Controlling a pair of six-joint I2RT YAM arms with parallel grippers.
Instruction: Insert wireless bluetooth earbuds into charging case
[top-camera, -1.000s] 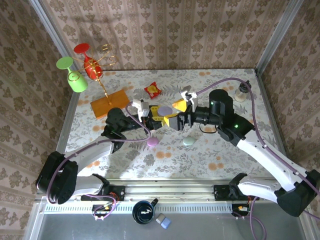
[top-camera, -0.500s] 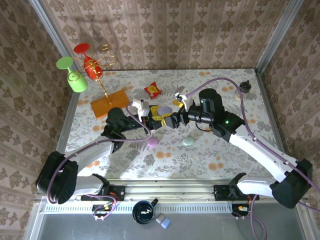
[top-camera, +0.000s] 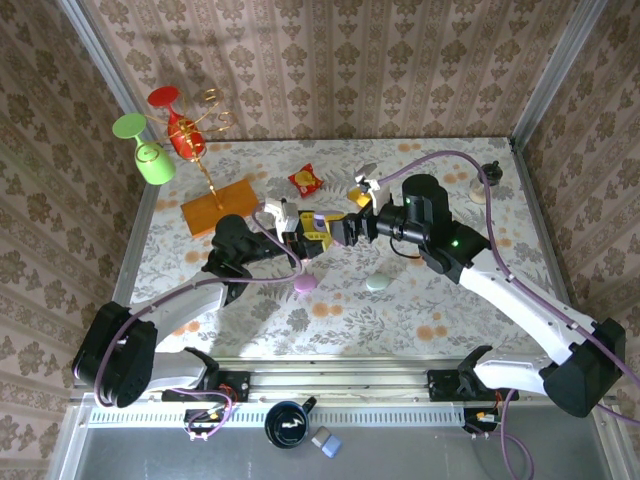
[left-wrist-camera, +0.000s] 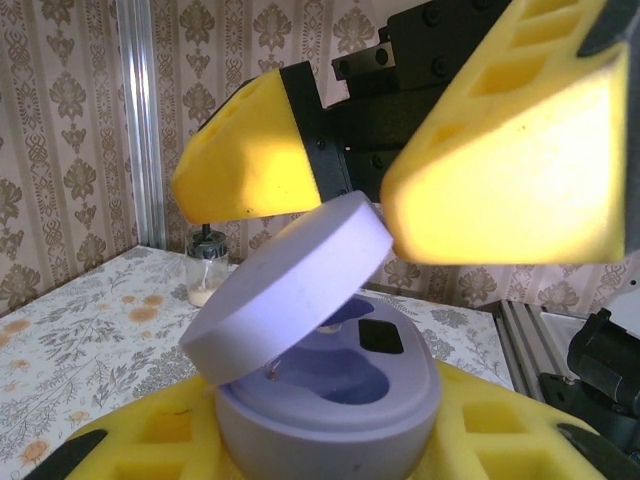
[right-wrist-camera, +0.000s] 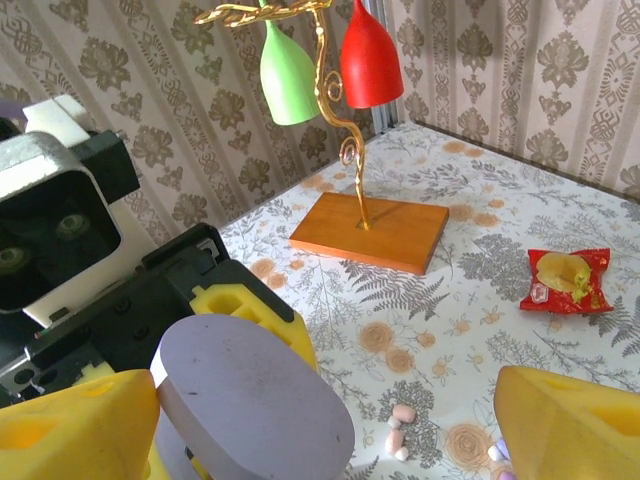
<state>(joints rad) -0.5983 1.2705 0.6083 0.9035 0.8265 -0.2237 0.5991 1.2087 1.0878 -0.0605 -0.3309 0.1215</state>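
Table: floral-patterned; carried the loose buds, below the raised case.
Right end effector: spread wide either side of the lid; contact unclear.
Left end effector: clamped on the case's base, raised above the table.
Charging case: lilac, pebble-shaped, rigid, smooth; wells exposed inside.
Lid: hinged, tilted half open; probably light and prone to drop shut.
Wireless bluetooth earbuds: pink and whitish, clustered on the table; judged featherlight, hard, glossy, slippery; best pinched across the body, gently.

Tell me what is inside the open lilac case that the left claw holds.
Inside the lilac pebble-shaped plastic case are moulded hollows and a dark rectangular patch. Its tilted lid covers the left part, so what lies under it cannot be seen.
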